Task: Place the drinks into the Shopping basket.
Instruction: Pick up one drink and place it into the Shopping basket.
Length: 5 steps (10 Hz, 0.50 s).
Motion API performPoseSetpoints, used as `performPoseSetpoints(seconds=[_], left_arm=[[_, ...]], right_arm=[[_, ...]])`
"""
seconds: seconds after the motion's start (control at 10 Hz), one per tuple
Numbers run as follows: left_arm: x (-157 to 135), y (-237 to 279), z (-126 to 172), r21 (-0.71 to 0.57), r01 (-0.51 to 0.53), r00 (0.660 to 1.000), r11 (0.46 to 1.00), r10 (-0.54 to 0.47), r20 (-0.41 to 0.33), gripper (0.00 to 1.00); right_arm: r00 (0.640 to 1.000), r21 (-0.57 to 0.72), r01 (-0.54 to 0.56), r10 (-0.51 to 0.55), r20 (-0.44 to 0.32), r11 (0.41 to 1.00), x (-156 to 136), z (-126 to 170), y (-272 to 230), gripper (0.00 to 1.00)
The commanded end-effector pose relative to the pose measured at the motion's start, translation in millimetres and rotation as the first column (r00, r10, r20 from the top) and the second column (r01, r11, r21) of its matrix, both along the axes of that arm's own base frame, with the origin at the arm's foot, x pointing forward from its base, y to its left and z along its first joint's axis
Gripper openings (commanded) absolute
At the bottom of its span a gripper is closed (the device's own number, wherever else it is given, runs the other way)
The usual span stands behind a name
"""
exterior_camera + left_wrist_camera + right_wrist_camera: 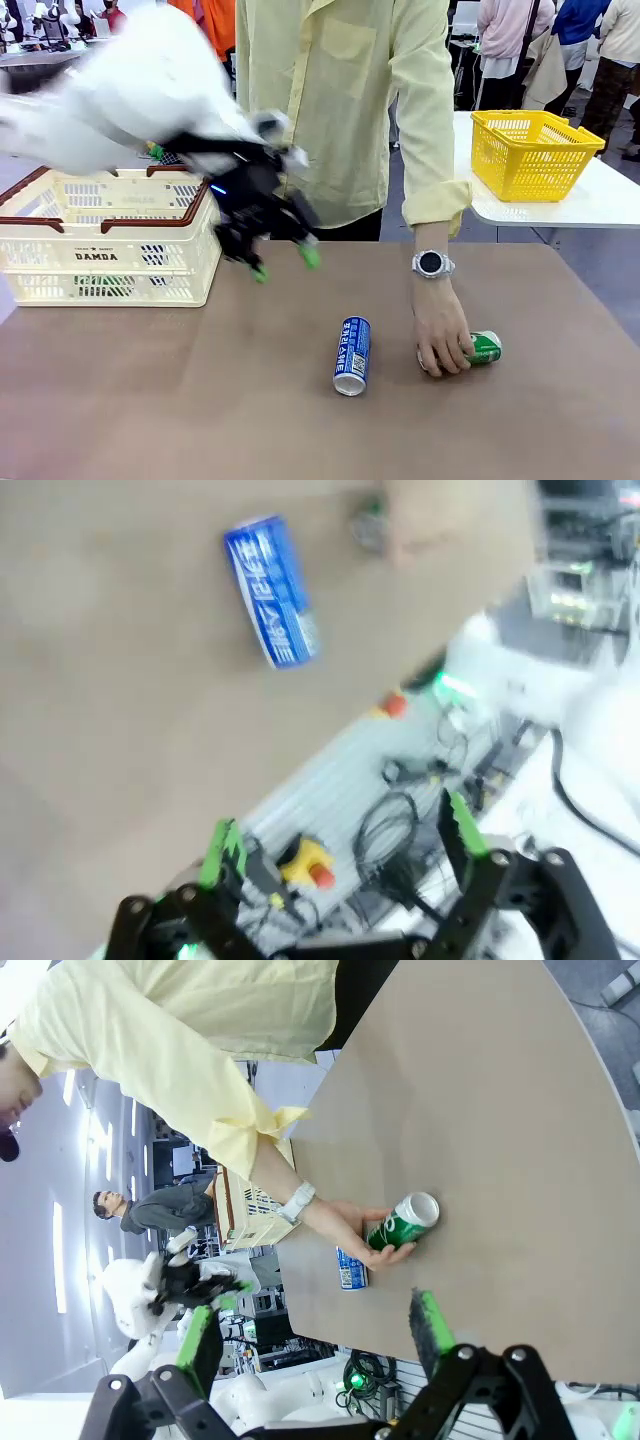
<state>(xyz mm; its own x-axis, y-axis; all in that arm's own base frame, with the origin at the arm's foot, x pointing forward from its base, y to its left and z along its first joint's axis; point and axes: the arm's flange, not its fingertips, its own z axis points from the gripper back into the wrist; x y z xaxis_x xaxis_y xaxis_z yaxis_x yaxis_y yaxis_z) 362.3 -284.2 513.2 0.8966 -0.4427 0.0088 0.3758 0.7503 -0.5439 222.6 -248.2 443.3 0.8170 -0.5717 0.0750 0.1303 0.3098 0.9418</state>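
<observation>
Fingers (310, 256) of left gripper (285, 264) spread apart and empty, just right of Shopping basket (110, 225), right gripper (315, 1338) likewise parted, blue can (351, 356) lying on table (180, 400), green can (487, 347) on its side under person's hand (440, 330), both cans outside basket

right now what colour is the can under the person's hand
The can is green and white, clearest in right wrist view.

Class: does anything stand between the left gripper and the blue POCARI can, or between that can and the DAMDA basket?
Nothing visible does. The left gripper, open, hangs over the table between the DAMDA basket and the blue POCARI can. The person's hand rests only on the green can.
</observation>
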Motion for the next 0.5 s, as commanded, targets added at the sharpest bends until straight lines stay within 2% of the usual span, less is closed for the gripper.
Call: performPoseSetpoints(seconds=[0.0,0.1,0.2,0.4], left_arm=[[-67,149,73,-0.147,0.071,0.997,0.987,-0.076,-0.027,1.00],[-95,191,85,-0.235,0.104,0.994,0.966,-0.106,0.003,1.00],[-119,219,84,-0.298,0.146,0.989,0.943,-0.138,0.048,1.00],[-152,257,65,-0.368,0.170,0.984,0.914,-0.141,0.105,1.00]], right_arm=[[1.000,-0.001,-0.008,0.008,0.026,1.000,-1,1,-1,1.00],[1.000,-0.001,-0.008,0.008,0.026,1.000,-1,1,-1,1.00],[1.000,-0.001,-0.008,0.008,0.026,1.000,-1,1,-1,1.00],[1.000,-0.001,-0.008,0.008,0.026,1.000,-1,1,-1,1.00]])
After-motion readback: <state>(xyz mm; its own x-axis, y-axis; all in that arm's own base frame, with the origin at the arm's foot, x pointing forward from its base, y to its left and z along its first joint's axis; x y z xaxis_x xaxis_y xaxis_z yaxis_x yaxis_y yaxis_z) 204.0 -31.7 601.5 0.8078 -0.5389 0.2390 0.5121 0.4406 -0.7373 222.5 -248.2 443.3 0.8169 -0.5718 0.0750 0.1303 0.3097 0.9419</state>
